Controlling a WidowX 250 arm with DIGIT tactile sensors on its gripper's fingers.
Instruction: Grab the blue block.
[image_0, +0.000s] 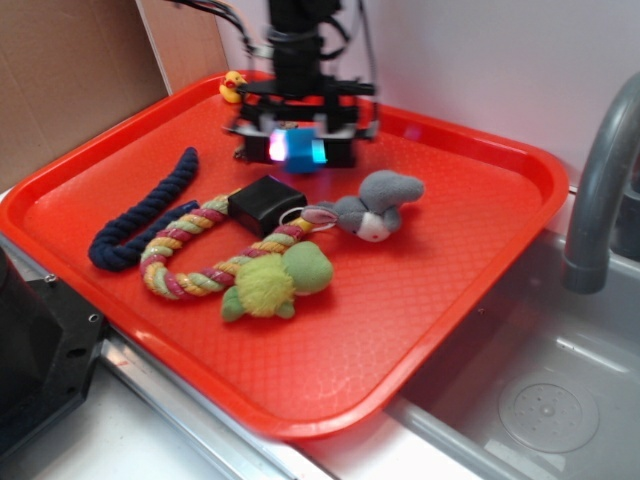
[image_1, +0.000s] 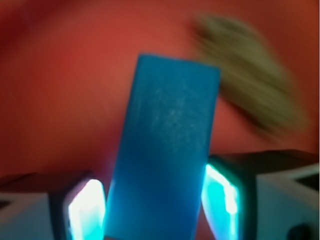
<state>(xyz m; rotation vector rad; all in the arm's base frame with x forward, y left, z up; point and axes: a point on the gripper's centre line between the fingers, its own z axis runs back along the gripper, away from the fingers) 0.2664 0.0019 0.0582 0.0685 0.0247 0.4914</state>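
Clamping the unlabelled blue block (image_1: 165, 150), the pincer (image_0: 297, 148) hangs above the red tray (image_0: 480, 260).

Red plastic tray (image_0: 470, 300) with a raised rim and textured floor, set on a metal bench (image_0: 180, 430) beside a sink basin (image_0: 540, 400). Lying on the tray: a yellow rubber duck (image_0: 233, 87) at the far corner, left of the gripper (image_0: 297, 146); a navy rope (image_0: 140, 215), glossy black box (image_0: 266, 204), multicolored rope ring (image_0: 200, 250), green plush (image_0: 278, 282) and gray plush (image_0: 372, 203), all nearer the camera than the gripper.
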